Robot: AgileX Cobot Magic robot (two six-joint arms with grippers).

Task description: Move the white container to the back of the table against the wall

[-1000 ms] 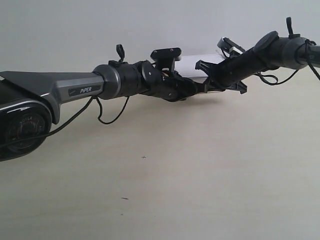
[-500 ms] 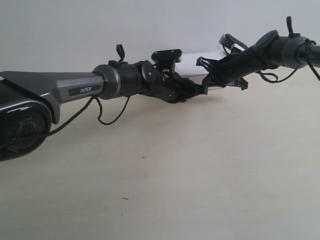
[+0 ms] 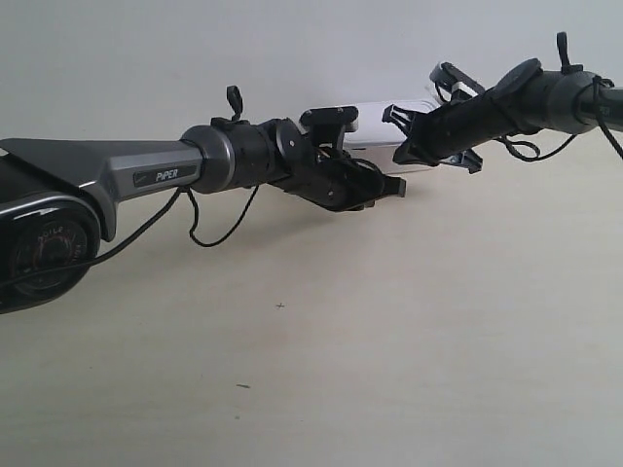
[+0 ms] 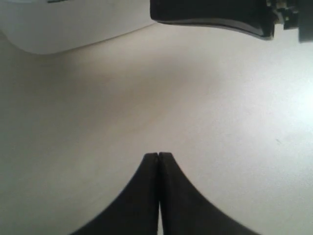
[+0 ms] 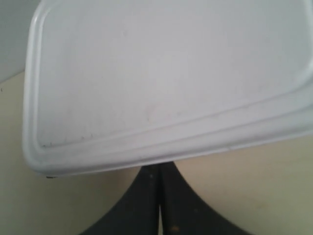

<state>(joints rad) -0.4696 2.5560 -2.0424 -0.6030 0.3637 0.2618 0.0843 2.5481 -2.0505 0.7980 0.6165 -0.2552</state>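
Grey-cased arm at the exterior view's left [image 3: 156, 170] reaches over the cream wood-grain surface [image 3: 389, 321] and ends just short of the white container [image 3: 378, 126].

Left wrist view: left end effector [image 4: 159, 155] closed, fingertips pressed together with nothing between them, bare surface beneath. A container corner shows ahead, apart from the tips.

Container lies at the far edge of the surface, by the pale wall [image 3: 146, 49]; contact with the wall cannot be confirmed.

Arm at the exterior view's right [image 3: 506, 102] comes in at the container's right end.

Right wrist view: right end effector [image 5: 159, 169] closed, tips meeting at the rim of the lid [image 5: 161, 88]. Cannot tell if they touch it.
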